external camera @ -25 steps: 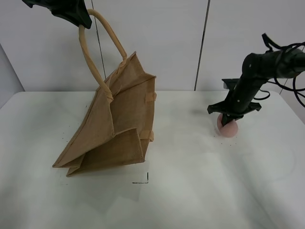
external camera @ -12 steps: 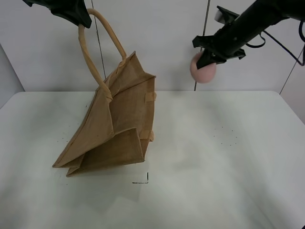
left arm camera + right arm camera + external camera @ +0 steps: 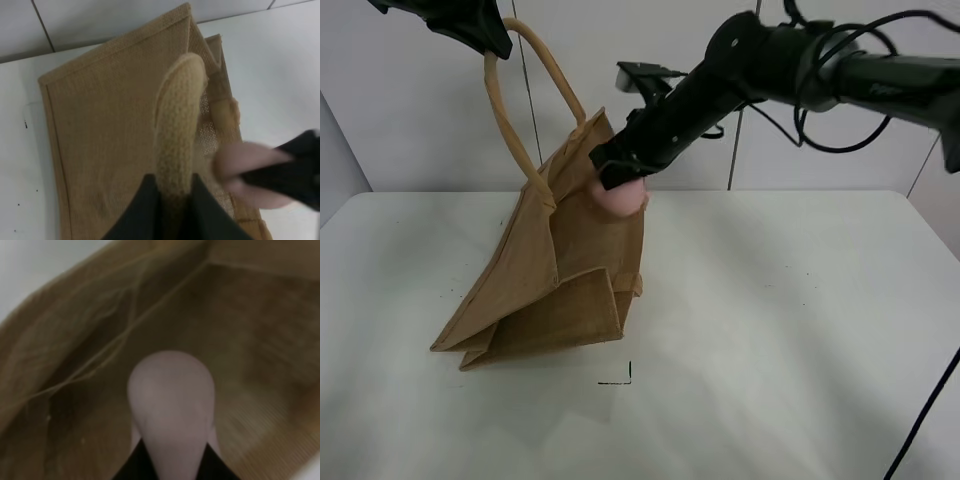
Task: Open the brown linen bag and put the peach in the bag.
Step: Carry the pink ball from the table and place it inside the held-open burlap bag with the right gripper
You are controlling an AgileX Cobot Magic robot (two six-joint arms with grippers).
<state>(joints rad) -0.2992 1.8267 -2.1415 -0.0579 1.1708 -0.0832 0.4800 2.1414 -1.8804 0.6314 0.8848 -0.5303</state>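
The main risk is a drop that misses. The peach (image 3: 620, 197) hangs at the upper edge of the bag (image 3: 550, 280), close to the far corner of its mouth. The right wrist view shows woven cloth on every side of the fruit, so it seems to be over the opening. The high view puts it very near the rim, though. If it is let go here it could clip that edge, bounce out and roll away across the counter (image 3: 770, 330).

A second risk lies in how the bag is held. It leans, lifted by one handle (image 3: 177, 125) alone, with its base resting on the counter. A push from the right arm against the side could fold the mouth shut or tip the bag over. It could also drag the handle out of the grip (the weave looks stiff, but the gap is narrow). Going lower before release would probably help.

The left fingers (image 3: 490, 38) are closed tight on the top of the handle loop, holding it high above the counter. The right fingers (image 3: 620, 168) are clamped on the peach from above, one on each side. They touch nothing else that I can see, though the blur makes contact with the cloth hard to rule out.
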